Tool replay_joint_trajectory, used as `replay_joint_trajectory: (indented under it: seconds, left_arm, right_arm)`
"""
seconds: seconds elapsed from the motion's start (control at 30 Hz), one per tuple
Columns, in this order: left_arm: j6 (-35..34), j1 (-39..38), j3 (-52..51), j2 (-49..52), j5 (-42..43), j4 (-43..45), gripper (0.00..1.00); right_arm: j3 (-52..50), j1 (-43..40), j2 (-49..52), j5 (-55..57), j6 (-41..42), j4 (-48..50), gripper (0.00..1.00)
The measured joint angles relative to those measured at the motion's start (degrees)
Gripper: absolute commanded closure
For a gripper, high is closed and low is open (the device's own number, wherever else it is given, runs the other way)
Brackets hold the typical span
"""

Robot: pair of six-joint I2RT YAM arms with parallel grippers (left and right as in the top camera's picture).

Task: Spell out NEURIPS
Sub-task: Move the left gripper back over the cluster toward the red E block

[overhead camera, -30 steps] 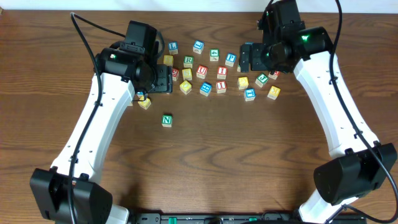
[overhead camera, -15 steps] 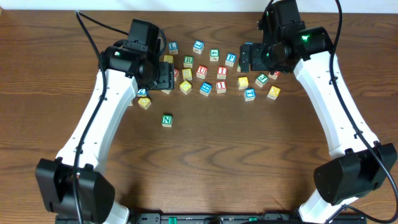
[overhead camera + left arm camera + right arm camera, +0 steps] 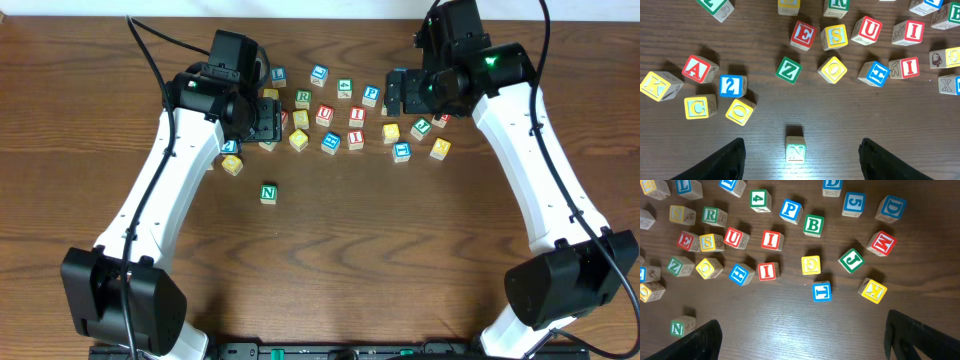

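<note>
Left gripper has edged up-right over the cluster, spread, empty; right gripper likewise spread. Only N sits apart below; many remain.

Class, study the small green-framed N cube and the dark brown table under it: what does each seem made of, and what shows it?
Small green-framed N cube: seemingly pale matte wood with a painted or printed letter face; its bare tan side shows this. Dark brown table: wood or wood-effect laminate, slight sheen; long grain lines run across it, but which is unclear.
</note>
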Motion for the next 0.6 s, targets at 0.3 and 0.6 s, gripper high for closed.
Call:
replay_joint_trajectory:
  seconds: [0.3, 0.6]
  left_arm:
    - [0.00, 0.00, 0.00, 0.00, 0.00, 1.01, 0.28]
    - [0.00, 0.00, 0.00, 0.00, 0.00, 4.31, 0.28]
  right_arm:
    - [0.00, 0.00, 0.00, 0.00, 0.00, -0.02, 0.01]
    - [0.00, 0.00, 0.00, 0.00, 0.00, 0.00, 0.01]
